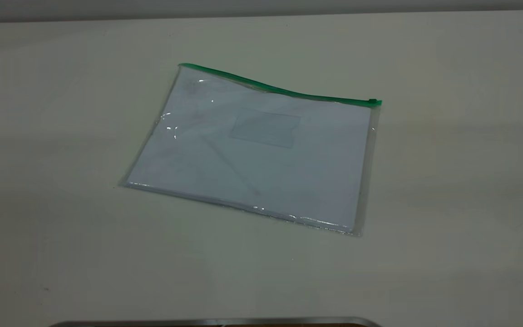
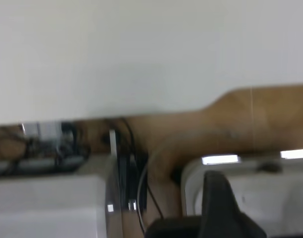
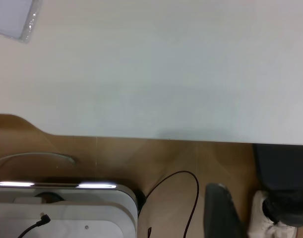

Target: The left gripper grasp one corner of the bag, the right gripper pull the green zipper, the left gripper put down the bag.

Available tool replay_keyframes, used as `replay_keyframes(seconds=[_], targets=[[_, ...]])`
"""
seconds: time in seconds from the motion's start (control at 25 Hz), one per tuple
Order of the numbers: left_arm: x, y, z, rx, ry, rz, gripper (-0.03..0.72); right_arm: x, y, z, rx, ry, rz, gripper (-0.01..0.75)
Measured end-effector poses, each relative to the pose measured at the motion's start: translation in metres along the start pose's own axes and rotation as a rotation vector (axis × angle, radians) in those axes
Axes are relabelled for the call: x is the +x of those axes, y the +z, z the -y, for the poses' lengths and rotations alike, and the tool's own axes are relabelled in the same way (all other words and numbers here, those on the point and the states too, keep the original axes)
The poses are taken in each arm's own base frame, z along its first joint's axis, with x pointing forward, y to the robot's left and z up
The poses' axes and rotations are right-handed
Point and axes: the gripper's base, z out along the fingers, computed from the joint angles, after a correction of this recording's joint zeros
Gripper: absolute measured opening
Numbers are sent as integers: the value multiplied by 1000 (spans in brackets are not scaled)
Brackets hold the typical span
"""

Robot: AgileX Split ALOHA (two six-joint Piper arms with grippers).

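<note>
One bag [image 1: 261, 154] lies flat on the table [image 1: 447, 204] — unobstructed — the left gripper is open, the right one is open too, though how far can't be told.

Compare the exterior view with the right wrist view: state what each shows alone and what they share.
Only the exterior view shows the whole bag, flat on the table, with the green zipper along its far edge and the slider at that view's right end. Only the right wrist view shows a cable and a dark finger of the right gripper. Both show the table and the bag, of which the wrist view catches one corner.
</note>
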Motion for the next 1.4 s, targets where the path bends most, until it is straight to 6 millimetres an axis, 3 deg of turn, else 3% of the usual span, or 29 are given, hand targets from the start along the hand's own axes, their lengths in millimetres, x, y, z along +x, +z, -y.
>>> replay_keyframes(seconds=[0.36,0.68,0.88,1.16,1.4], targets=[[31,-24,5,-29,21,264,482,0,0,0,0,0,1,449],[52,-33,8,-45,34,408,482,2,-3,0,0,1,26,449],[54,-33,9,-46,36,421,482,17,-21,2,11,25,188,449],[54,-33,9,-46,36,421,482,57,-51,2,12,32,519,449],[55,-33,8,-14,84,420,482,63,-53,2,11,32,551,449]])
